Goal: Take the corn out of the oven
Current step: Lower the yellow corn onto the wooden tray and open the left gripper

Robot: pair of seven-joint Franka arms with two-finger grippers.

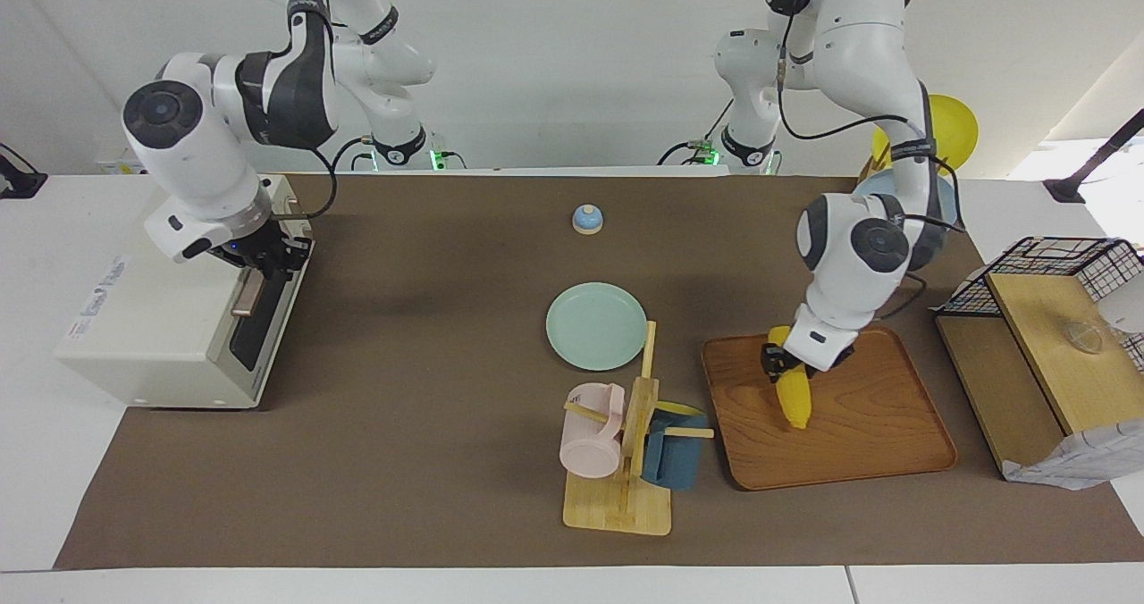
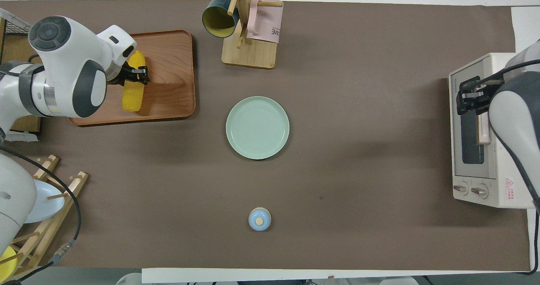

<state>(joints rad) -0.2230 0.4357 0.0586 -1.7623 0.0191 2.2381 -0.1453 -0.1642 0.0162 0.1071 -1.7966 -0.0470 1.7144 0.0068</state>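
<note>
The yellow corn (image 1: 794, 398) lies on a brown wooden tray (image 1: 894, 443) toward the left arm's end of the table. My left gripper (image 1: 779, 367) is shut on the corn, low over the tray; it also shows in the overhead view (image 2: 136, 75) with the corn (image 2: 133, 95). The cream-white oven (image 1: 152, 336) stands at the right arm's end, its dark glass door shut. My right gripper (image 1: 265, 264) is over the door, by the tan handle (image 1: 245, 297); in the overhead view the gripper (image 2: 469, 97) is at the handle's end.
A pale green plate (image 1: 596, 325) lies mid-table. A wooden mug rack (image 1: 630, 461) with a pink and a blue mug stands beside the tray. A small blue knob (image 1: 587, 219) sits nearer the robots. A black wire basket (image 1: 1064, 269) and a wooden box stand past the tray.
</note>
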